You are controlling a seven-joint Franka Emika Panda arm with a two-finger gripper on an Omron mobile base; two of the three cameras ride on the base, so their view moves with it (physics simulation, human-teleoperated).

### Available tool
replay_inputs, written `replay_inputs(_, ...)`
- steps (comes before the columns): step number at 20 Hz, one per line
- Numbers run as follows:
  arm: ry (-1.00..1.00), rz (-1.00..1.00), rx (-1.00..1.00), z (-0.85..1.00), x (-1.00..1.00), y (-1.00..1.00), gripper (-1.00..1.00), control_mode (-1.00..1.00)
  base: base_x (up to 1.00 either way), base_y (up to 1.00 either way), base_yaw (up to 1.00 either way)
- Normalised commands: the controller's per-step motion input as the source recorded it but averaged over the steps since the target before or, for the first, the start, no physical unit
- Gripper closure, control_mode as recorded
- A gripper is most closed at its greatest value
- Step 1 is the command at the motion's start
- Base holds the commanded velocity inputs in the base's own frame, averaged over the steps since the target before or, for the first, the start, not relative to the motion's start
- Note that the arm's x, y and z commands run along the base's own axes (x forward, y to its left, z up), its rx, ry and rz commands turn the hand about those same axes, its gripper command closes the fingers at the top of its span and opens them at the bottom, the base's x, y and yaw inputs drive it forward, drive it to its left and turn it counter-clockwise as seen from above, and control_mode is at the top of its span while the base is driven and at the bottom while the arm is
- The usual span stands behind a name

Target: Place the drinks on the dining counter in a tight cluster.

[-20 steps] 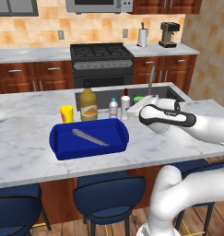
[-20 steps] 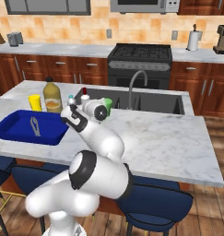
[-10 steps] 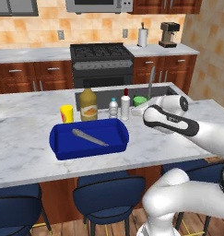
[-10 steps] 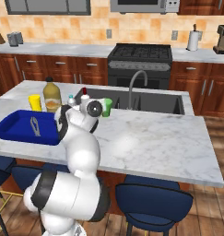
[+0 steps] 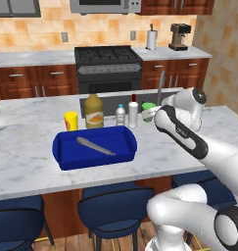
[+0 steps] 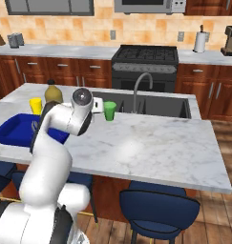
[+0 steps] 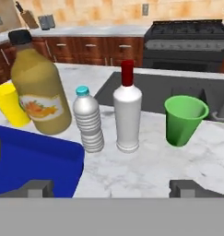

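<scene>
Fingers [image 7: 111,188] spread wide, empty, hovering over surface [image 7: 178,170]. Ahead: white bottle [image 7: 127,113], water bottle [image 7: 88,120] touching-close, juice jug [image 7: 39,87] further left; likely grouped already as the cluster. Green cup [image 7: 185,120] ahead-right, apart.

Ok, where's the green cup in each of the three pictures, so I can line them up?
Left base view: green cup right of centre, partly behind the arm, just right of the white red-capped bottle.
Right base view: left of centre, at the sink's near-left corner, left of the faucet.
Hand view: right of centre, right of the same bottle.
Shared landmark: the sink edge behind it.
</scene>
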Motion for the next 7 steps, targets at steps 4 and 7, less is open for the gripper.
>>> replay_inputs(4, 0.05, -0.12, 0.00, 0.13, -0.72, -0.25, -1.00, -1.00, 0.00, 0.00, 0.00)
replay_inputs(7, 0.00, -0.11, 0.00, 0.01, -0.76, -0.21, -1.00, -1.00, 0.00, 0.00, 0.00)
